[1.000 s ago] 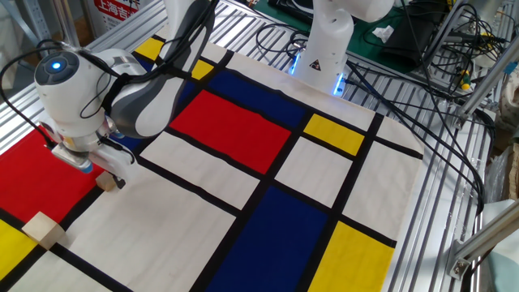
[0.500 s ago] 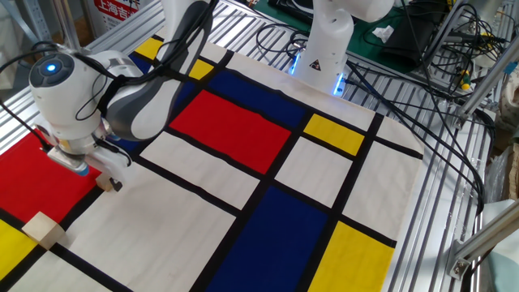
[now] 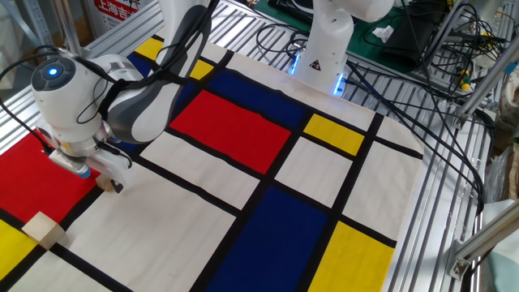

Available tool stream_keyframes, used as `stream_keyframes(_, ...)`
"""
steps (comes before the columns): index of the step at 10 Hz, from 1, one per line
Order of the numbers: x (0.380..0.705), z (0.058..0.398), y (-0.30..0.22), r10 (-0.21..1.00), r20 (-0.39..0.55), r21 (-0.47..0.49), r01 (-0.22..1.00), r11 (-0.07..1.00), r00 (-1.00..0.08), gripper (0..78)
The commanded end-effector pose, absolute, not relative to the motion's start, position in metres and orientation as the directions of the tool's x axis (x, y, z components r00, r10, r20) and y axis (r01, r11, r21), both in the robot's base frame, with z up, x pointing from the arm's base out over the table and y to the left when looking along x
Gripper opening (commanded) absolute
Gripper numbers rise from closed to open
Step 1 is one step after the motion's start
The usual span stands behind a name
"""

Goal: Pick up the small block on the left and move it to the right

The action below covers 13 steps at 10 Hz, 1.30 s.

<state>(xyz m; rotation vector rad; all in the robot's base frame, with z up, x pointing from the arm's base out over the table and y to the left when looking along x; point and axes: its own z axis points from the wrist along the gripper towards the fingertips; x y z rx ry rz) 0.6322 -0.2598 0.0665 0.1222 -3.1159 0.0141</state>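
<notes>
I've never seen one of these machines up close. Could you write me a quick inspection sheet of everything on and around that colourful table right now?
Surface: table cloth with red, blue, yellow and white rectangles split by black lines.
Job's things: small block, light-brown, at the gripper's tips by the edge of the red panel; the arm hides part of it.
Clutter: larger wooden block on the left, near the front edge, apart from the arm.
Grippers: gripper low over the small block; whether it is closed on it cannot be told.
Cables: black cables looped over the metal frame at back right.
Surroundings: white robot base with blue lights; ribbed metal frame.
</notes>
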Motion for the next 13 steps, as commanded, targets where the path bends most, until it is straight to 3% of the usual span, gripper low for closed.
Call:
stream_keyframes(1, 0.6320, 0.0678, -0.2604, -0.078, 0.020, -0.009, -0.079, 0.997, -0.997, 77.4)
stream_keyframes(13, 0.6308, 0.0694, -0.2601, -0.095, 0.017, -0.010, -0.095, 0.995, -0.995, 77.4)
